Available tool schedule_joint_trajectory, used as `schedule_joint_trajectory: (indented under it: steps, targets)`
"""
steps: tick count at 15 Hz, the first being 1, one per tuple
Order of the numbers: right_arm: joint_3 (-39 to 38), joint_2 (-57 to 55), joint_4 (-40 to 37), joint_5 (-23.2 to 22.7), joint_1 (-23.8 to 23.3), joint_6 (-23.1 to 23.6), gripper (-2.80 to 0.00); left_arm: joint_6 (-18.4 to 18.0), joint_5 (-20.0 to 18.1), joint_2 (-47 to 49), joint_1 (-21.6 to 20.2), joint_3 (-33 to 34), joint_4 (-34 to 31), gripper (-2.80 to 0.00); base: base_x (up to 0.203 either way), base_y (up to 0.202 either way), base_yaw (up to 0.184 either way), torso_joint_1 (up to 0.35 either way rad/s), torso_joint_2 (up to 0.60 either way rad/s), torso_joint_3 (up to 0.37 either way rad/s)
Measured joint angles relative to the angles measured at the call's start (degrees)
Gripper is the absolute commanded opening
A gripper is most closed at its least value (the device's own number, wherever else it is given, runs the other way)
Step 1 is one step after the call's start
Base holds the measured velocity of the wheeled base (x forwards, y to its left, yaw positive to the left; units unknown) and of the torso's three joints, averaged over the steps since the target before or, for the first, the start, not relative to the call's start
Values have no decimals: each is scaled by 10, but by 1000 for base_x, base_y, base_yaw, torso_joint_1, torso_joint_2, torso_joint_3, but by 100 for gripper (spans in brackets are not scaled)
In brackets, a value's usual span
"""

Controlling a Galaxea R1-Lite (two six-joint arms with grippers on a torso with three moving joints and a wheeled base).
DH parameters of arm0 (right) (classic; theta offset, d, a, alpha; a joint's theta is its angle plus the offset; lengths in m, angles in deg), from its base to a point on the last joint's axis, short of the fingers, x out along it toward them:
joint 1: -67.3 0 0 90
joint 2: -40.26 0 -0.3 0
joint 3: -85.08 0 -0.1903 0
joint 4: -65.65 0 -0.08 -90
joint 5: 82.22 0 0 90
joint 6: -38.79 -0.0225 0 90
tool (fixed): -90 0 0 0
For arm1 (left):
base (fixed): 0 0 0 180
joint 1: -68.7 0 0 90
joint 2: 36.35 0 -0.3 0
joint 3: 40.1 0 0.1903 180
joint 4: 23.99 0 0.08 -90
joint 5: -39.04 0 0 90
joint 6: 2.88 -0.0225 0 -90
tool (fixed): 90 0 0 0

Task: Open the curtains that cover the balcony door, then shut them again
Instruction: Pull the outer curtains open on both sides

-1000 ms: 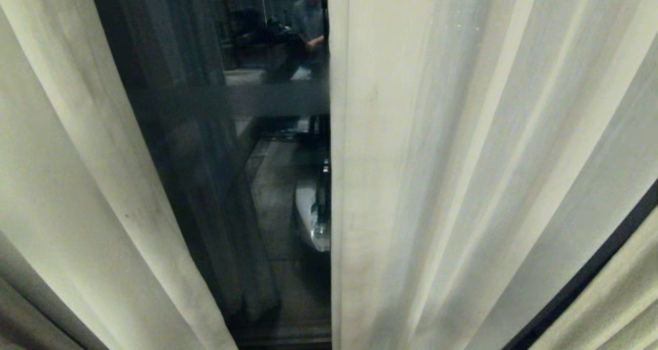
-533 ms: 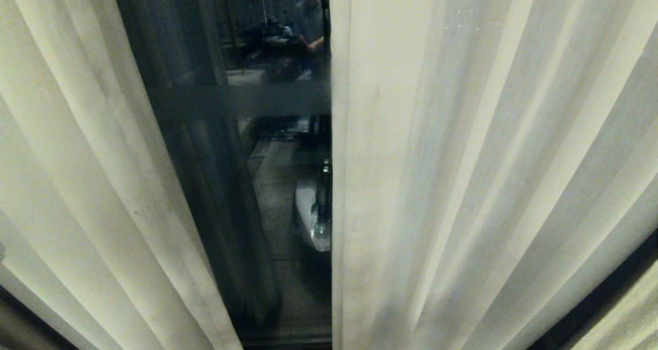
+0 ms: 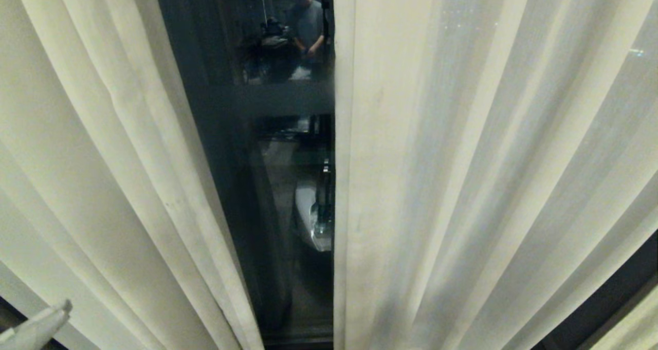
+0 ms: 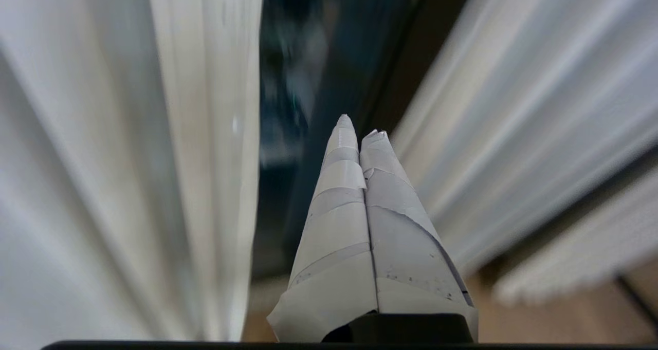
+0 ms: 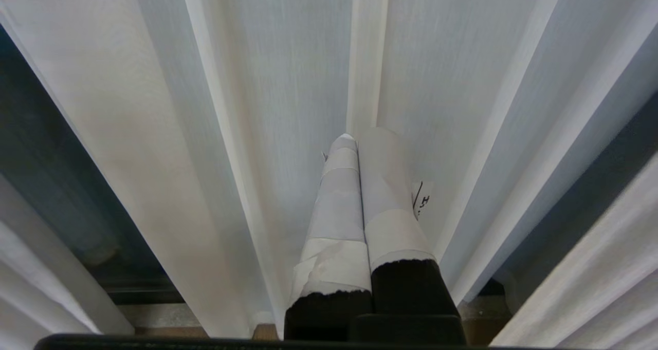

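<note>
The curtains hung as 2 cream panels, the left panel (image 3: 92, 149) and the right panel (image 3: 462, 160), with a narrow dark gap between them that ran from top to bottom of the head view. The right panel's inner edge fell straight and upright, while the left panel's inner edge slanted outward toward the top, so the gap was wider high up. Through that gap showed the balcony door (image 3: 280, 99), its dark frame crossed by a horizontal bar, and its glass carried the reflection of a person (image 3: 307, 23) standing in a room. The left hand (image 3: 64, 308) showed only as a pale taped tip at the lower left corner of the head view, in front of the left panel's lower folds. In the left wrist view the left hand (image 4: 360, 129) was clenched, its 2 wrapped fingers pressed together with nothing between them, pointing toward the dark gap with fabric on either side. The right hand (image 5: 360, 134) was likewise clenched and empty, its tips close against the pleats of the right panel (image 5: 288, 83).
</note>
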Motion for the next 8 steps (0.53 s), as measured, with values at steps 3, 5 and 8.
schedule_joint_trajectory:
  steps: [3,5,8]
  targets:
    - [0,0,0,0,0,0,-280,-58,197,-32,147,20,-61,-280,0,0,0,0,0,0]
    - [0,0,0,0,0,0,-280,-80,308,-63,186,69,-40,-280,0,0,0,0,0,0]
    - [0,0,0,0,0,0,-280,-101,377,-92,208,172,110,-280,0,0,0,0,0,0]
